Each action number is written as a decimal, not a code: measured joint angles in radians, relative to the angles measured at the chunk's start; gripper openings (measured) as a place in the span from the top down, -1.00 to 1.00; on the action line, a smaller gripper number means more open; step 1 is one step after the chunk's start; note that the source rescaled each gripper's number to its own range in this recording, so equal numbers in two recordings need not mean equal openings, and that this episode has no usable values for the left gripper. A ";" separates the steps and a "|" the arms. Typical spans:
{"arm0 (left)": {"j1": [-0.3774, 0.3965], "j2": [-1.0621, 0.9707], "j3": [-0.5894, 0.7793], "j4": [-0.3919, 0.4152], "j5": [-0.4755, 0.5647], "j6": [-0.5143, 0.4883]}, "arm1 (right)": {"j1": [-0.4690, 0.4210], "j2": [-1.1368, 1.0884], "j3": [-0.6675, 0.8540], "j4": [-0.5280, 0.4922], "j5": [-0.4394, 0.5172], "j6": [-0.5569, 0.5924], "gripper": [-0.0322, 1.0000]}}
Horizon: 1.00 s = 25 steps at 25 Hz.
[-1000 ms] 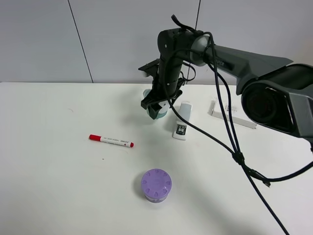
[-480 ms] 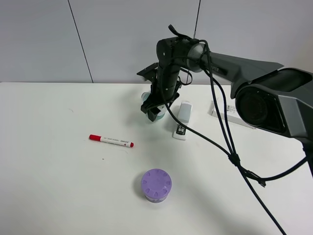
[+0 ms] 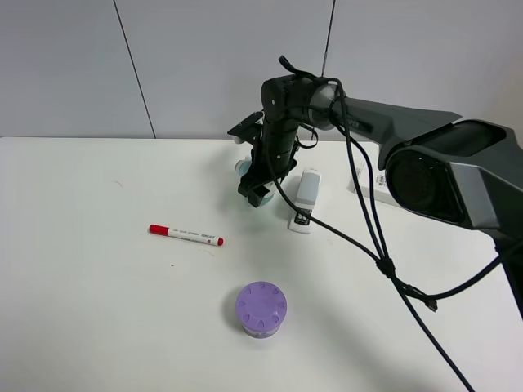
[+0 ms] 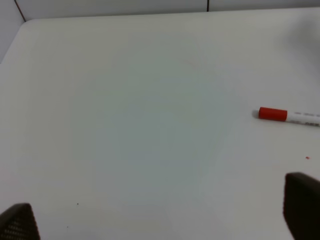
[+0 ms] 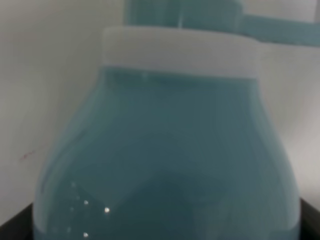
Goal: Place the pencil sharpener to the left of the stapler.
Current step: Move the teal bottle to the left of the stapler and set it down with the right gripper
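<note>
From the high camera: pencil sharpener (image 3: pixel 243 168) clamped in the right end effector (image 3: pixel 260 186), just left of the stapler (image 3: pixel 304 196), low over the desk (image 3: pixel 98 310); touching it or not, cannot tell. From the left wrist: left end effector (image 4: pixel 159 215) spread wide, holding nothing; red marker (image 4: pixel 287 115) lying nearby. From the right wrist: teal pencil sharpener filling the frame, dark fingers (image 5: pixel 7 227) at its flanks.

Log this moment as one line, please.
right gripper: shut on pencil sharpener | position: left of stapler | left gripper: open, empty
</note>
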 joint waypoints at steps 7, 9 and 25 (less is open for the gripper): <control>0.000 0.000 0.000 0.000 0.000 0.000 | 0.000 0.004 0.000 -0.007 -0.003 -0.017 0.88; 0.000 0.000 0.000 0.000 0.000 0.000 | 0.000 0.004 0.000 -0.007 -0.005 -0.025 0.88; 0.000 0.000 0.000 0.000 0.000 0.000 | 0.000 -0.007 -0.002 0.022 -0.013 -0.032 -0.98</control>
